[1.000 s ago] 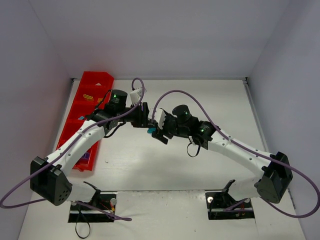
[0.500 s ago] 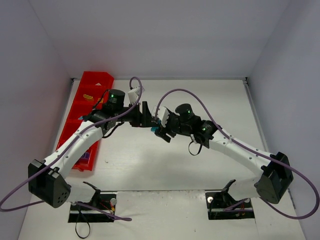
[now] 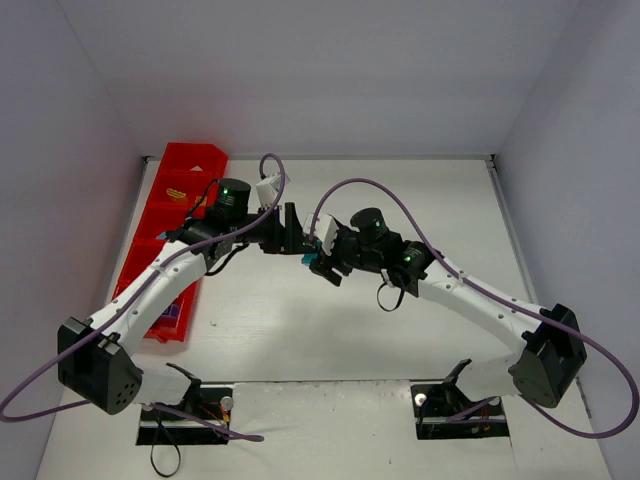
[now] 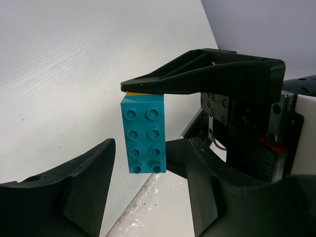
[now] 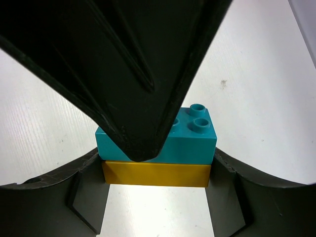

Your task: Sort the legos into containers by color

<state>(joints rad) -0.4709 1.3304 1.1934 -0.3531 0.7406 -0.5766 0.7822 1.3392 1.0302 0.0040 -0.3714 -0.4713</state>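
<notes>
A teal lego (image 4: 143,136) sits stacked on a yellow lego (image 5: 155,174), held in the air over the table's middle. My right gripper (image 5: 157,165) is shut on this stack, its fingers (image 5: 229,190) pressing both ends. My left gripper (image 4: 148,187) faces it with open jaws. The teal lego's lower end lies between its fingertips (image 4: 94,168) without touching them. In the top view the two grippers (image 3: 298,238) (image 3: 320,262) meet tip to tip around the teal lego (image 3: 318,265). The red container tray (image 3: 195,160) lies along the left side, with a yellow lego (image 3: 176,193) and a purple lego (image 3: 170,313) in separate compartments.
Purple cables (image 3: 350,185) loop above both wrists. The left arm (image 3: 160,285) stretches over the tray's near end. Grey walls close in the table at left, back and right. Two mounting plates (image 3: 460,412) sit at the near edge.
My left gripper's jaws have opened off the teal lego. Both wrists shifted slightly, the right one a little to the right with the stack still in it.
</notes>
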